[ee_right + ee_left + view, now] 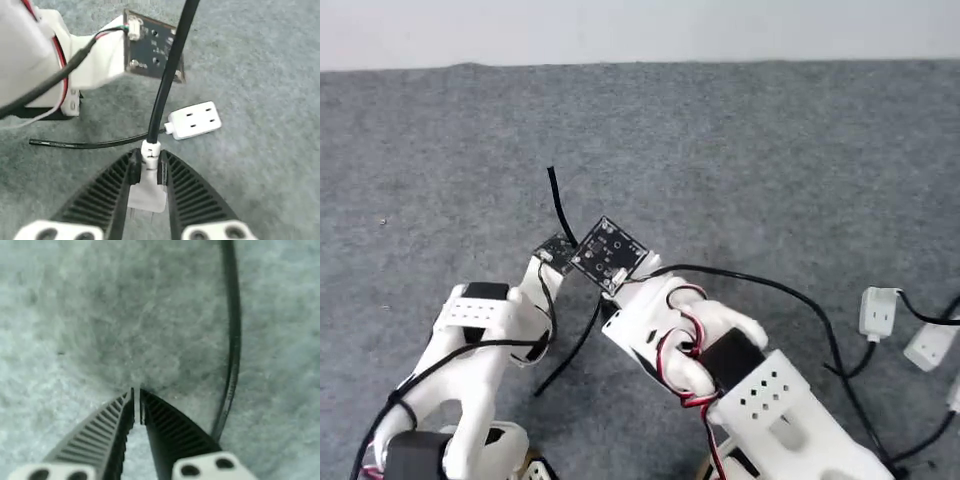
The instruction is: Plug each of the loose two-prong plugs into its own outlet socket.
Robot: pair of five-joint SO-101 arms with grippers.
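My right gripper (148, 157) is shut on a white two-prong plug (147, 191). The plug's black cable (170, 70) runs up and away from the fingers, and its prongs point back toward the wrist. Just beyond lies a white outlet socket (194, 120) on the grey carpet, its own cable trailing off to one side. My left gripper (136, 394) is shut with nothing between its fingers, hovering low over bare carpet. A black cable (232, 340) lies beside it. In the high view both arms (480, 340) (720, 350) meet near the middle front.
Two more white outlet blocks (878, 310) (930, 345) with black cords lie at the right edge of the grey carpet (740, 150). A loose black cable end (556, 200) sticks out behind the arms. The left arm's camera board (150, 47) is close to the right gripper.
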